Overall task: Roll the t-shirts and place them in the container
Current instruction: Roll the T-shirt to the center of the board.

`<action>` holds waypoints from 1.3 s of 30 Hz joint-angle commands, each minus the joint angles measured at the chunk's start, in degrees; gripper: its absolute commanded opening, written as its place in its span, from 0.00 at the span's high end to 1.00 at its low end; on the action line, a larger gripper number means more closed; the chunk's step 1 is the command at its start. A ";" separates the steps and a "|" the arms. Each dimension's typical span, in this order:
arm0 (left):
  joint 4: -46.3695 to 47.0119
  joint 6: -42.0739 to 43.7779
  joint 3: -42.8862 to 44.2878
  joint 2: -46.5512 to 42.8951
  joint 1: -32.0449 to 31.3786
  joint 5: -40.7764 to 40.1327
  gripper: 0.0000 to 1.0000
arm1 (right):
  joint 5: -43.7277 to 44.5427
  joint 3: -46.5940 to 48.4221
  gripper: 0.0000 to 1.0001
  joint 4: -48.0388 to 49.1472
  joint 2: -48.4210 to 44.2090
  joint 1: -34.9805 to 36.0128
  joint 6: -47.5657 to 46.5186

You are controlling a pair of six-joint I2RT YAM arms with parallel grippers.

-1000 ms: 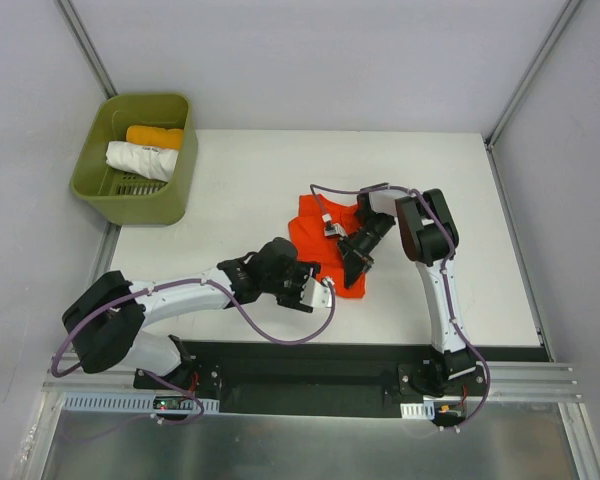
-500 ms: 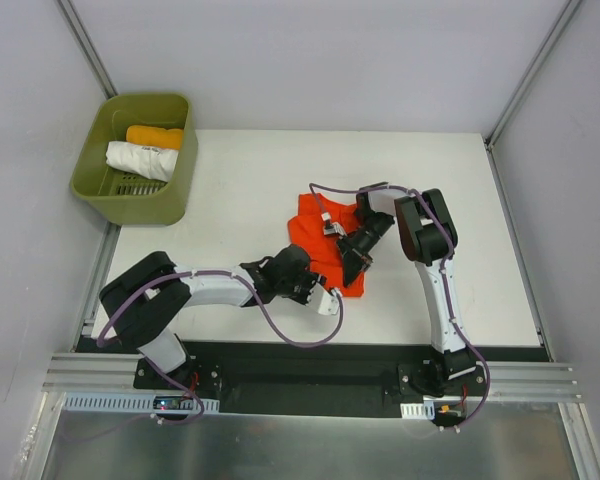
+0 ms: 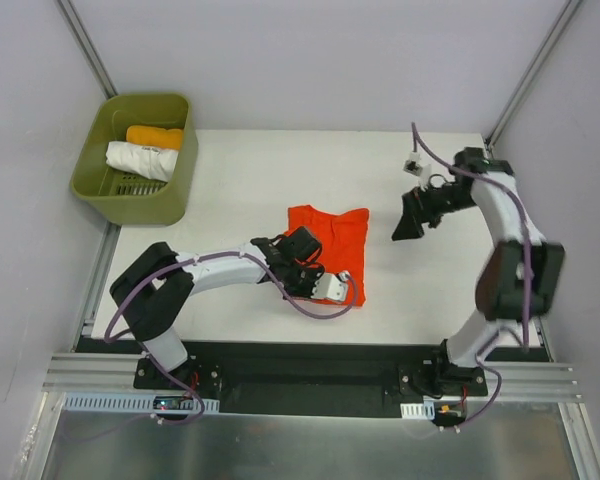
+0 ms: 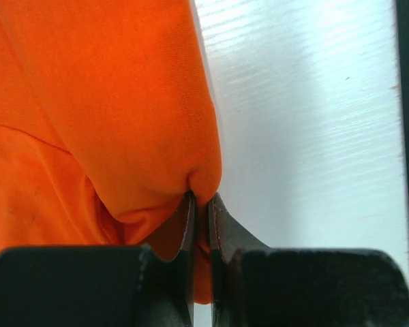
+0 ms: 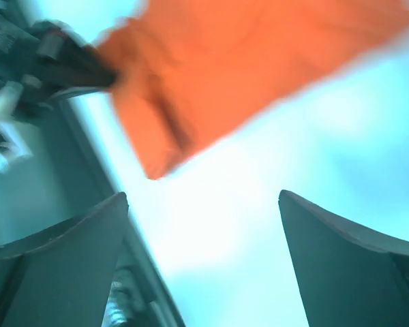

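Observation:
The red-orange t-shirt (image 3: 332, 238) lies folded into a rough rectangle in the middle of the white table. My left gripper (image 3: 332, 288) is at its near left corner. In the left wrist view that gripper (image 4: 203, 201) is shut on a bulging fold of the t-shirt (image 4: 109, 102) at the cloth's near edge. My right gripper (image 3: 405, 226) hangs open to the right of the shirt, apart from it. In the right wrist view the right gripper (image 5: 203, 194) holds nothing between its fingers, and the blurred t-shirt (image 5: 245, 61) lies beyond them.
A green basket (image 3: 130, 205) stands at the far left corner with a white roll (image 3: 140, 160) and a yellow-orange roll (image 3: 155, 136) in it. A black strip (image 3: 310, 355) runs along the table's near edge. Metal frame posts rise at the back corners.
My right gripper has let go of the shirt, opened wide and swung up and away to the right. My left gripper has dipped to the shirt's near corner and shut on it.

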 commanded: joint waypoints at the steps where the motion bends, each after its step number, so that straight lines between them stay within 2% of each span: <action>1: -11.71 -9.32 5.48 3.28 2.87 14.13 1.00 | 24.89 -25.09 0.04 42.50 -36.48 0.32 16.16; 3: -12.33 -10.82 6.63 4.77 4.36 16.50 1.00 | 24.51 -35.28 0.04 57.21 -52.10 0.67 13.63; 4: -12.42 -11.44 7.33 5.21 4.81 19.04 1.00 | 25.56 -38.37 0.04 67.46 -54.88 1.10 15.80; 5: -12.60 -12.93 7.68 5.65 5.25 20.55 1.00 | 26.44 -39.36 0.04 68.17 -56.04 1.89 22.53; 6: -12.86 -13.55 8.30 6.96 5.69 21.95 1.00 | 25.58 -37.54 0.04 66.70 -55.10 2.16 25.20; 7: -13.30 -14.16 9.69 7.50 6.47 24.75 1.00 | 17.30 -34.83 0.04 57.20 -53.26 2.16 26.27; 8: -13.65 -15.48 10.40 8.11 6.92 26.00 1.00 | 13.04 -27.49 0.04 51.71 -51.15 2.34 26.55; 10: -14.35 -16.36 12.25 10.22 8.23 28.46 1.00 | 5.12 -21.12 0.04 38.37 -44.23 2.78 25.22; 11: -14.62 -17.50 12.78 10.92 8.59 30.21 1.00 | 6.31 -19.96 0.04 38.47 -42.97 3.91 26.71; 12: -14.88 -18.03 13.31 12.15 8.85 31.19 1.00 | 7.36 -21.69 0.04 41.08 -43.13 3.83 33.34; 13: -15.14 -19.08 14.27 12.77 9.55 32.07 1.00 | 10.07 -22.66 0.04 44.33 -44.96 4.01 34.19; 14: -15.32 -19.44 14.80 13.38 9.99 34.25 1.00 | 10.71 -23.28 0.04 43.92 -45.85 4.53 32.28; 15: -15.58 -20.23 15.24 14.61 10.34 35.23 1.00 | 11.67 -24.24 0.04 42.53 -46.73 5.75 24.52; 17: -15.94 -22.08 17.00 15.76 11.66 38.47 1.00 | 22.10 -27.13 0.04 39.35 -51.55 12.86 15.43; 18: -16.11 -22.52 17.44 16.63 12.01 39.10 1.00 | 23.97 -33.16 0.04 40.13 -54.36 15.06 6.34; 19: -16.20 -23.22 18.14 17.08 12.37 39.54 1.00 | 25.29 -37.74 0.04 44.32 -57.00 18.04 3.81; 21: -16.29 -23.75 19.02 18.04 13.16 40.95 1.00 | 23.65 -47.22 0.04 51.27 -63.16 18.95 3.60; 23: -16.38 -24.19 19.46 18.92 13.86 41.91 1.00 | 18.48 -47.20 0.04 44.76 -61.79 20.09 -1.10; 24: -16.46 -24.54 19.73 19.28 14.13 42.35 1.00 | 15.32 -45.89 0.01 34.53 -60.46 21.05 -9.75; 26: -16.55 -24.80 19.82 19.80 14.65 43.15 1.00 | 19.22 -47.79 0.04 34.24 -58.44 27.10 -10.19; 28: -16.55 -24.72 19.64 19.81 15.09 43.59 1.00 | 22.92 -52.17 0.04 40.03 -58.43 30.36 -11.58; 32: -16.64 -24.80 19.38 20.33 15.62 44.46 1.00 | 23.11 -54.23 0.04 45.24 -55.80 33.10 -15.46; 39: -16.64 -25.16 18.85 20.77 16.68 46.22 1.00 | 25.21 -53.96 0.02 53.66 -45.43 36.88 -15.11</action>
